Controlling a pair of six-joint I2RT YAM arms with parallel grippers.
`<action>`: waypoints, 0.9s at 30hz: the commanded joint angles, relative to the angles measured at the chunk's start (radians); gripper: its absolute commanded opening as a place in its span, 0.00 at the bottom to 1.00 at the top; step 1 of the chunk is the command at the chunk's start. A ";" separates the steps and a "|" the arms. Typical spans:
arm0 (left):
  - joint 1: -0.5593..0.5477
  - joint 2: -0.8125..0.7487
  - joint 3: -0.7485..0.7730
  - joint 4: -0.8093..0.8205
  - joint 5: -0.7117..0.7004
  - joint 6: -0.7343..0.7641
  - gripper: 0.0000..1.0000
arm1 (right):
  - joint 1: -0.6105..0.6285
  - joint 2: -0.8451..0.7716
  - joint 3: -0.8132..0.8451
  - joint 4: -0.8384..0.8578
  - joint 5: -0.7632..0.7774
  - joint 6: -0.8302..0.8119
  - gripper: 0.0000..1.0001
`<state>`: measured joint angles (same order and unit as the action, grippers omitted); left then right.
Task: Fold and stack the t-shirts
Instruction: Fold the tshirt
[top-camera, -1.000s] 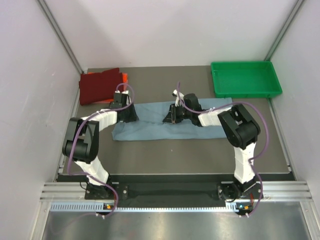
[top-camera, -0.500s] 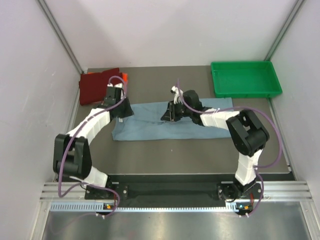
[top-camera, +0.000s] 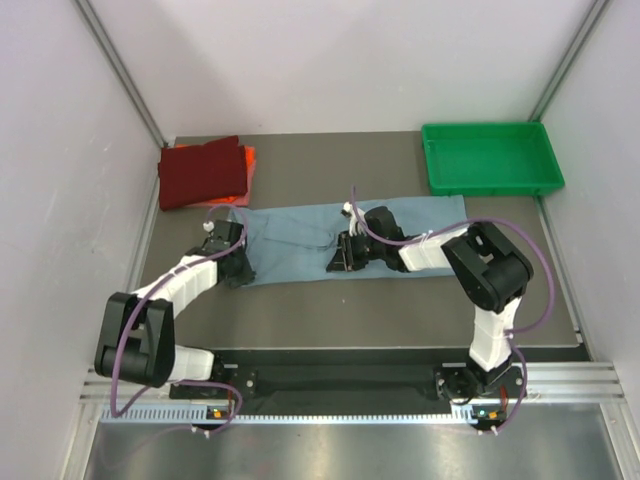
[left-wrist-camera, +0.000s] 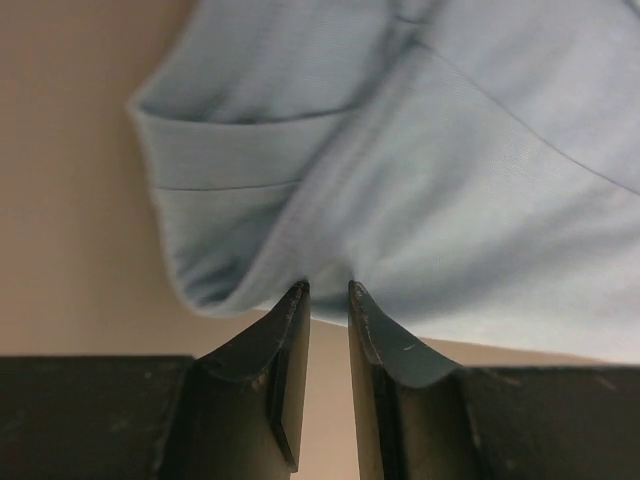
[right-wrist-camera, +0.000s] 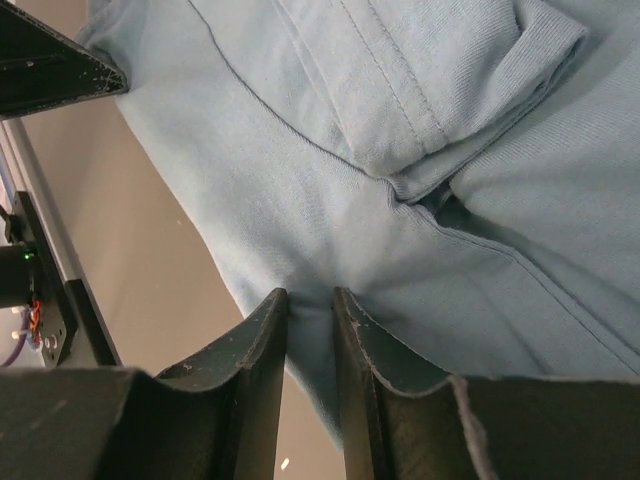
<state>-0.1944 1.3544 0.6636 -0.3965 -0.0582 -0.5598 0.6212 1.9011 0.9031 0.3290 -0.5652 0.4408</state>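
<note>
Left wrist: t-shirt (left-wrist-camera: 450, 160) edge at left gripper (left-wrist-camera: 328, 292)

One grey-blue t-shirt (top-camera: 300, 235), one dark red t-shirt (top-camera: 203, 172), one orange t-shirt (top-camera: 249, 159), one green tray (top-camera: 490, 185), two grippers (top-camera: 238, 272) (top-camera: 335, 263)

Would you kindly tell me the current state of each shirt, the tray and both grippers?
grey-blue t-shirt, laid out in a long band, not yet folded compact.
dark red t-shirt, folded, lying on the orange one.
orange t-shirt, mostly covered, only an edge showing.
green tray, empty.
left gripper, slightly open at the grey-blue t-shirt's edge.
right gripper, slightly open on the grey-blue t-shirt.
</note>
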 joint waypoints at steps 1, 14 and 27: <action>0.004 -0.023 -0.018 0.004 -0.129 -0.049 0.27 | -0.005 0.033 0.006 -0.007 0.047 -0.030 0.27; 0.004 -0.024 0.030 -0.047 -0.213 -0.075 0.28 | -0.070 -0.175 -0.101 -0.225 0.235 -0.036 0.27; 0.004 0.008 0.025 -0.044 -0.269 -0.121 0.28 | -0.429 -0.298 -0.231 -0.312 0.239 -0.050 0.27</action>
<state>-0.1936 1.3510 0.6636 -0.4282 -0.2722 -0.6579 0.2581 1.6222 0.7059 0.1032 -0.3847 0.4438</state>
